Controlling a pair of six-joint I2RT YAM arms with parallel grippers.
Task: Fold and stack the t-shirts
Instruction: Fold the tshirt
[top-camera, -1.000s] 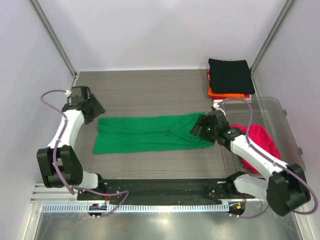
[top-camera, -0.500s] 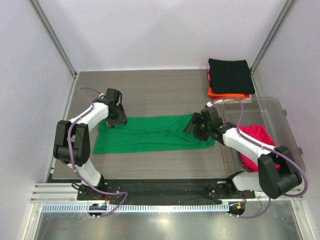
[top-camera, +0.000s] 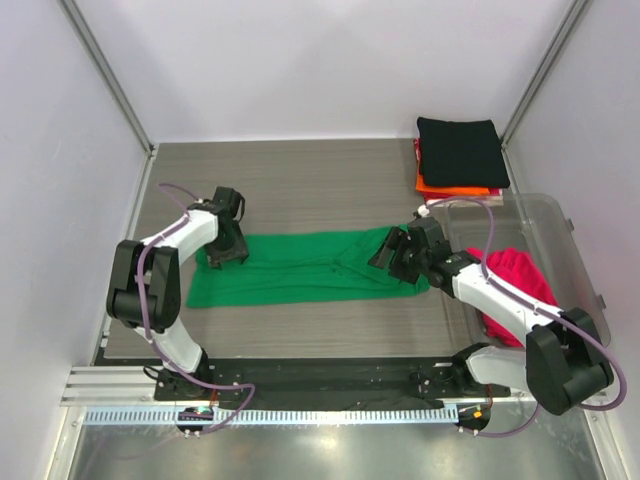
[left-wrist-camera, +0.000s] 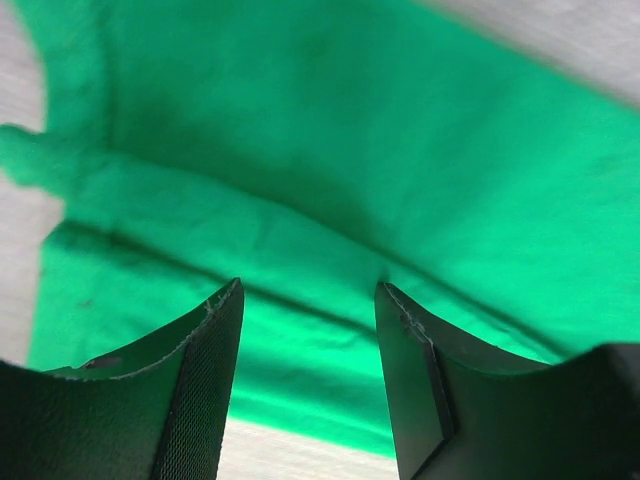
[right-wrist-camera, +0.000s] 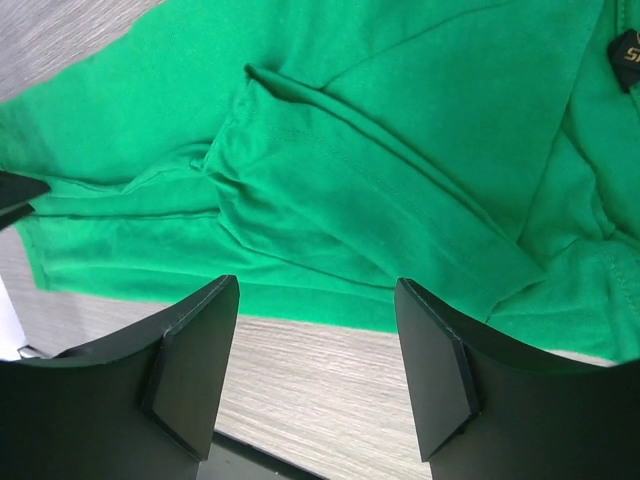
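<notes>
The bright green soft cloth t-shirt (top-camera: 300, 268) lies mid-bench (top-camera: 300, 180) as a long strip. The left hand (left-wrist-camera: 305, 290) and right hand (right-wrist-camera: 315, 285) hover over its ends, fingers apart, holding nothing (probably the cross-fold step). Next, each needs to pinch an edge.

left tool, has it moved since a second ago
Yes. In the top view the left tool swung right, away from the grey table's left edge, now over the left end of the bright green cloth t-shirt.
</notes>
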